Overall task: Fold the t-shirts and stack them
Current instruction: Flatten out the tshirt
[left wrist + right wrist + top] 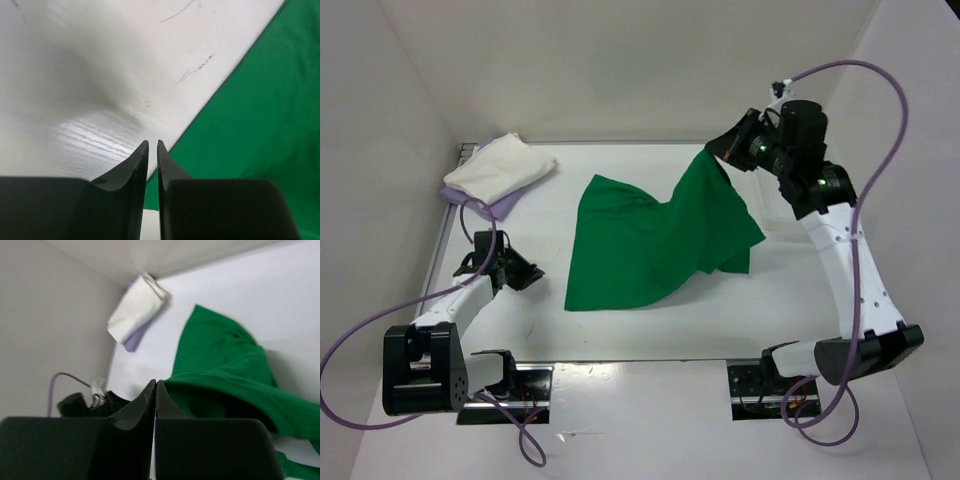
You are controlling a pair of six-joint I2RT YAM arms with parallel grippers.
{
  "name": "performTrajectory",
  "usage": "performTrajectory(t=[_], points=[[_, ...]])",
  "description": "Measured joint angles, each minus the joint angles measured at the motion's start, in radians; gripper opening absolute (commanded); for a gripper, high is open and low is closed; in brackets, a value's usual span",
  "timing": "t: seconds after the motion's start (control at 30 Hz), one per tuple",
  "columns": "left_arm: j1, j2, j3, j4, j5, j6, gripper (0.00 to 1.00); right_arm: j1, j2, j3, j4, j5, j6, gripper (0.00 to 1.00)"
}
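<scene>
Top external view: the white table (650, 335) carries the green shirt (640, 245), which lies spread across the middle, below and to the left of the right gripper (713, 150). One corner of the shirt rises off the surface in a taut peak up to that gripper. The rest drapes down in folds, with a rumpled edge under the right arm (845, 250).

That arm stands tall from its base at the near right. Its white link slants up and back, and the wrist bends left, so the gripper hangs high over the far right of the table. In the right wrist view its fingers are pressed together, with green cloth running off from their tips, so they are pinching the shirt corner.

The left arm (455, 300) lies low, stretched forward from its base at the near left, with the left gripper (530, 275) close to the table. The shirt's near left edge is just to that gripper's right and not touching it. In the left wrist view its fingers are almost together, with a thin slit between them and nothing held.

Beyond the left gripper, in the far left corner, the folded white shirt (500, 168) sits on the lavender shirt (508, 205). The lavender edge shows beneath it.
</scene>
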Motion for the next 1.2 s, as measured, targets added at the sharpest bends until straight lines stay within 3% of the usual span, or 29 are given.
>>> performTrajectory(t=[0.27, 0.4, 0.47, 0.5, 0.57, 0.7, 0.77, 0.8, 0.93, 1.2], points=[[-0.005, -0.044, 0.033, -0.027, -0.004, 0.047, 0.42, -0.037, 0.221, -0.344, 0.117, 0.021, 0.009, 0.0], [-0.092, -0.03, 0.039, -0.05, -0.016, 0.091, 0.57, -0.107, 0.352, -0.388, 0.133, 0.042, 0.001, 0.0], [-0.171, 0.018, 0.059, -0.06, -0.03, 0.114, 0.68, -0.132, 0.413, -0.364, 0.143, 0.058, -0.005, 0.05], [-0.202, 0.047, 0.073, -0.064, -0.032, 0.117, 0.69, -0.138, 0.441, -0.342, 0.145, 0.066, -0.006, 0.18], [-0.256, 0.101, 0.105, -0.065, -0.042, 0.119, 0.69, -0.141, 0.497, -0.281, 0.151, 0.07, -0.015, 0.35], [-0.288, 0.115, 0.181, -0.075, -0.097, 0.12, 0.58, -0.139, 0.463, -0.283, 0.167, 0.077, -0.023, 0.37], [-0.288, 0.11, 0.23, -0.066, -0.116, 0.132, 0.53, -0.139, 0.384, -0.346, 0.182, 0.088, -0.026, 0.3], [-0.289, 0.111, 0.255, -0.055, -0.118, 0.137, 0.45, -0.139, 0.332, -0.396, 0.193, 0.092, -0.028, 0.21], [-0.333, 0.198, 0.325, -0.009, -0.106, 0.152, 0.32, -0.139, 0.134, -0.61, 0.212, 0.093, -0.012, 0.0], [-0.511, 0.448, 0.433, 0.02, -0.024, 0.158, 0.32, -0.139, 0.049, -0.743, 0.214, 0.081, 0.018, 0.0]])
